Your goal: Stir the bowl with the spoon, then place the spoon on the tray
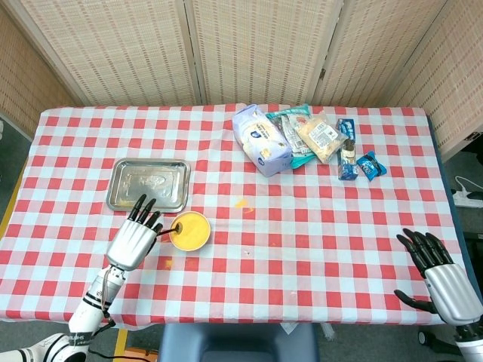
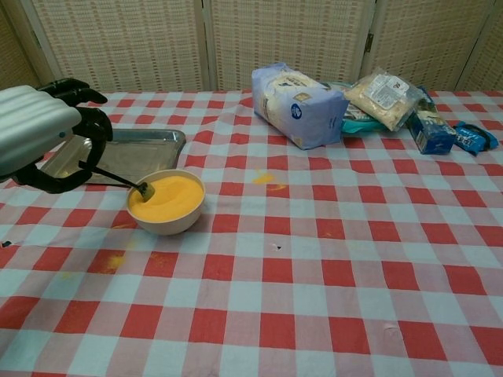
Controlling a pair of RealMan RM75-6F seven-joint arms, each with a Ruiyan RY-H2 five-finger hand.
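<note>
At a table laid with a red-and-white checked cloth, the robot's left hand pinches the thin dark handle of a spoon, its other fingers stretched out clear of it, with the spoon's bowl dipped at the 9 o'clock edge of the cream bowl of smooth orange-yellow mixture. The stirring step appears to be in hand, judging by the spoon tip sitting in the mixture at the rim rather than lifted clear. The next move likely calls for sweeping the tip round through the mixture without tipping the light bowl, then lifting the coated spoon and carrying it to the steel tray, which lies just beyond the bowl at its 10 o'clock; drips on the cloth are a risk on that short trip. The right hand rests well apart at the table's 4 o'clock corner, fingers spread and holding nothing. At the table's 12 to 1 o'clock sits a cluster of groceries: a pale lavender bag, a clear packet with a beige filling, and small blue snack packs. A small yellow smear marks the cloth at the bowl's 2 o'clock. Woven folding screens close off the room behind.
</note>
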